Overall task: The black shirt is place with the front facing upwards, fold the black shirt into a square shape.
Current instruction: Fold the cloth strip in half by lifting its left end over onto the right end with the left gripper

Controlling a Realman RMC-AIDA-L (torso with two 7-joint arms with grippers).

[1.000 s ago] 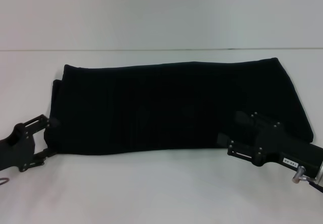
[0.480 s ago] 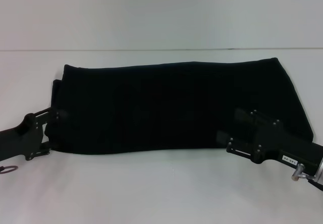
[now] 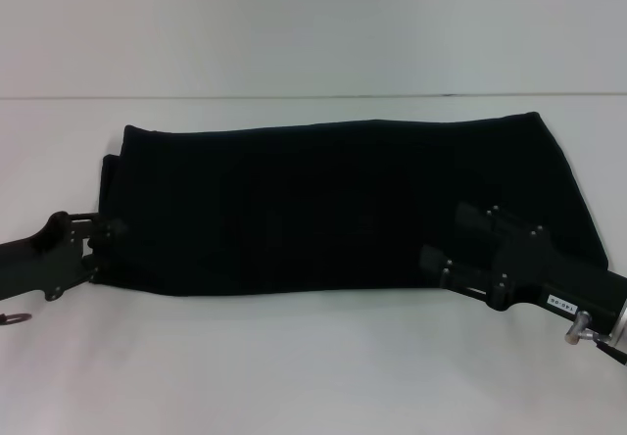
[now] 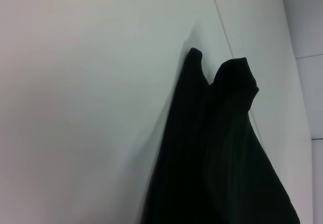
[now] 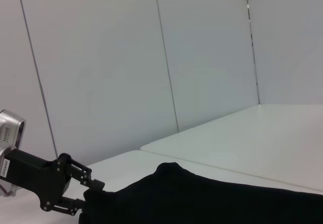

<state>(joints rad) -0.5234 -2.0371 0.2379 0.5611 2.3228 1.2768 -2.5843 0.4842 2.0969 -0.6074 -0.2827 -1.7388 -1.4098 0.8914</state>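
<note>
The black shirt lies folded into a long flat band across the white table, with only plain black fabric showing. My left gripper is at the band's near left corner, open, with one finger on either side of the fabric edge. The right wrist view shows that same left gripper open against the end of the shirt. My right gripper hovers open over the band's near right part, fingers pointing left. In the left wrist view the shirt shows two raised folds of its end.
The white table stretches bare in front of the shirt and behind it, up to a seam line. White wall panels stand beyond the table.
My left gripper has moved right, up to the shirt's near left corner. The right gripper has shifted slightly away from the near edge. The shirt lies as before.
</note>
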